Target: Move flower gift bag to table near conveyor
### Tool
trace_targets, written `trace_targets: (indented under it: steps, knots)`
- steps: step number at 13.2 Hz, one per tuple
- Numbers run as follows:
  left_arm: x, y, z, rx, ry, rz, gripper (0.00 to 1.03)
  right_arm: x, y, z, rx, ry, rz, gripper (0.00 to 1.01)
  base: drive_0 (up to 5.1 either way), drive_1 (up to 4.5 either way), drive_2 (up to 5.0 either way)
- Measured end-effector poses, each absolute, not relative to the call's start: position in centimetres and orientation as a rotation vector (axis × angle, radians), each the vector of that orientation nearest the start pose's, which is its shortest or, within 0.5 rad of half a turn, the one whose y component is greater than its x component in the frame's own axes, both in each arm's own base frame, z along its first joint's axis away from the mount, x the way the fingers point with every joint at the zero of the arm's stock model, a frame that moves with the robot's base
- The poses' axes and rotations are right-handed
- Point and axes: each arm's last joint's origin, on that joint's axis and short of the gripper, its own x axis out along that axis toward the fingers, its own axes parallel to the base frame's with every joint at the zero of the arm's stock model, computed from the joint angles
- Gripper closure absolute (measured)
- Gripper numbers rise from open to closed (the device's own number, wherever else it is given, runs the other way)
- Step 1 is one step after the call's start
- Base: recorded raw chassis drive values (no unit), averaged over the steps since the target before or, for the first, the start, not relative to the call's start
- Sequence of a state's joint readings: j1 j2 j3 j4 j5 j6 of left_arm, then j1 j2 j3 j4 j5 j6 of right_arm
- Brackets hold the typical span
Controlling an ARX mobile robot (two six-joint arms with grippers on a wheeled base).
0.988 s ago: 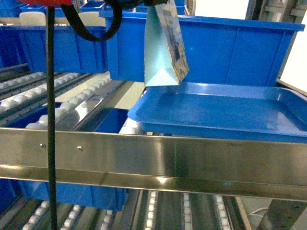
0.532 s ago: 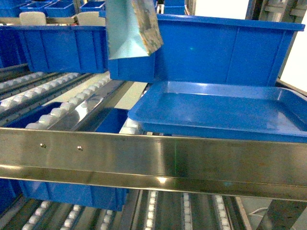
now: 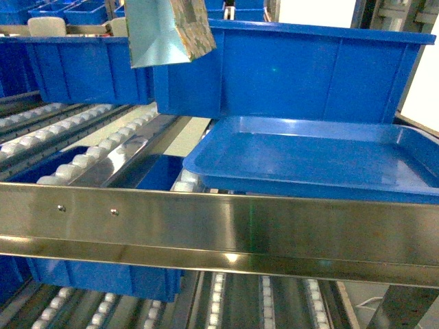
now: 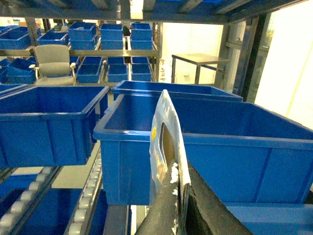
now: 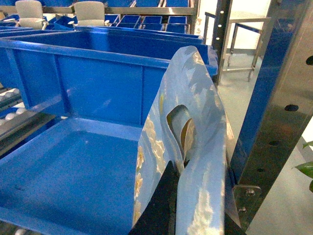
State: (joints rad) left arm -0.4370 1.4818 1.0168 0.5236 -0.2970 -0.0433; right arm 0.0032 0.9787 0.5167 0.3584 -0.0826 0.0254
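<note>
At the bottom of each wrist view a dark pincer is clenched on a flower gift bag: the left pincer (image 4: 180,205) grips the top edge of one flower gift bag (image 4: 166,147), and the right pincer (image 5: 178,205) pinches a second bag (image 5: 190,147) beside its handle cutout. In the head view a bag (image 3: 164,31) hangs at 11 o'clock above the conveyor (image 3: 103,147), clear of the rollers. A big blue bin (image 3: 288,72) stands just behind it, with a blue tray (image 3: 309,157) at 3 o'clock.

Gift bag (image 4: 164,147) in claw (image 4: 180,196) (upright)
</note>
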Motion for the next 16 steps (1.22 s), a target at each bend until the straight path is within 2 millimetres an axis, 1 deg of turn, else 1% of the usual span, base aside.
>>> trace_targets:
  steps: [12, 16]
  knots:
    - [31.00, -13.53, 31.44, -0.062, -0.047, -0.141, 1.01, 21.47, 0.23, 25.72, 0.029, 0.104, 0.081, 0.99, -3.8, -0.98, 4.7]
    - [30.98, -13.54, 31.43, -0.062, -0.046, -0.141, 1.01, 21.47, 0.23, 25.72, 0.029, 0.104, 0.081, 0.99, -4.9, 1.15, 3.2]
